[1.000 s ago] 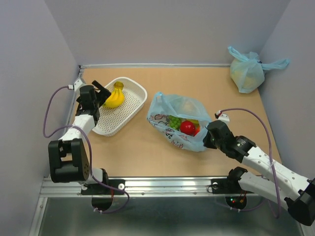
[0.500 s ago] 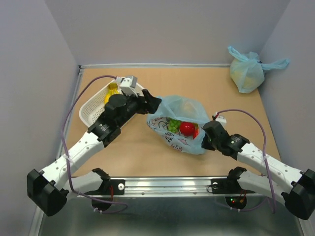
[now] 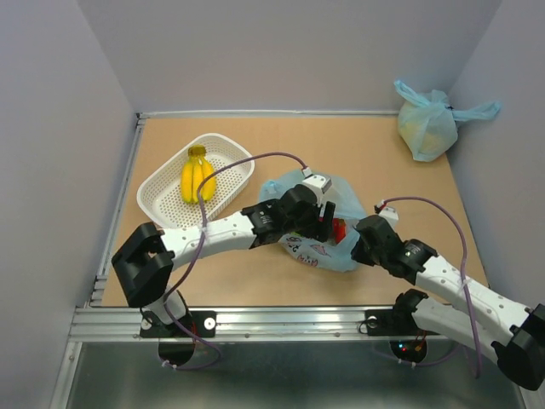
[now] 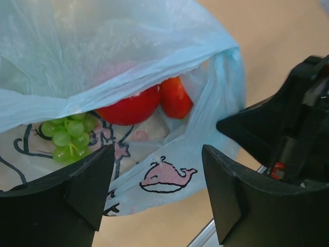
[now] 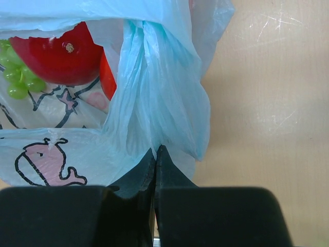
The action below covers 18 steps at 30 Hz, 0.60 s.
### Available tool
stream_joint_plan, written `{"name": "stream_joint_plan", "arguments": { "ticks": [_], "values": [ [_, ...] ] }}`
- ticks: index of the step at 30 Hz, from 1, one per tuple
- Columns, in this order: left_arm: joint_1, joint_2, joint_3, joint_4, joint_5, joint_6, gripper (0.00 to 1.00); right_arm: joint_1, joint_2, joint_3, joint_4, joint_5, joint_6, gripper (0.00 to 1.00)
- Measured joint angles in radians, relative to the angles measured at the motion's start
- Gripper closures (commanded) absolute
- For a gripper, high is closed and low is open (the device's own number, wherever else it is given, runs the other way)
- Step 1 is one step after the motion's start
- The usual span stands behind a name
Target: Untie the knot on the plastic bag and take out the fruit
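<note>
Step in hand: fruit removal. The bag mouth gapes and no knot shows on it, so the untying stage is judged complete.

Top view. The plastic bag (image 3: 345,192) lies about mid-desk, somewhat toward the near edge of the desk (image 3: 255,136). The left tool (image 3: 327,224) hangs over the bag mouth. The right tool (image 3: 358,245) sits at the side of the bag nearer the right edge. One banana bunch (image 3: 196,177) lies in the white basket (image 3: 157,204) toward the left edge. A plain bag (image 3: 426,128) stands in the far right corner, well apart. The left arm covers most of the bag contents in this view.

Left wrist view. The left tool is released: its jaws stand wide apart with nothing between them, aimed at the opening. Inside lie a red apple (image 4: 131,109), an orange-red piece (image 4: 176,98) touching it, and green grapes (image 4: 69,135) seen through the open mouth. The upper flap hides anything deeper in the bag.

Right wrist view. The right tool is clenched on a gathered fold of the plastic bag and pins it. The red apple and the green grapes appear at the upper left, cut off by the frame edge.

Next move, as a judgement: lower the left tool into the mouth, centre the jaws on the red apple, and close without trapping film. The right tool's hold should stop the bag from dragging.
</note>
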Motion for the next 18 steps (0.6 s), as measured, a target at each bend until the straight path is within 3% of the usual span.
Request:
{"name": "stream_joint_plan", "arguments": {
  "ticks": [8, 18],
  "values": [
    [-0.009, 0.132, 0.079, -0.100, -0.013, -0.053, 0.03, 0.000, 0.003, 0.000, 0.000, 0.010, -0.001, 1.00],
    [-0.009, 0.278, 0.119, -0.042, -0.148, -0.140, 0.03, 0.000, 0.001, 0.000, 0.003, 0.010, -0.001, 0.99]
  ]
}}
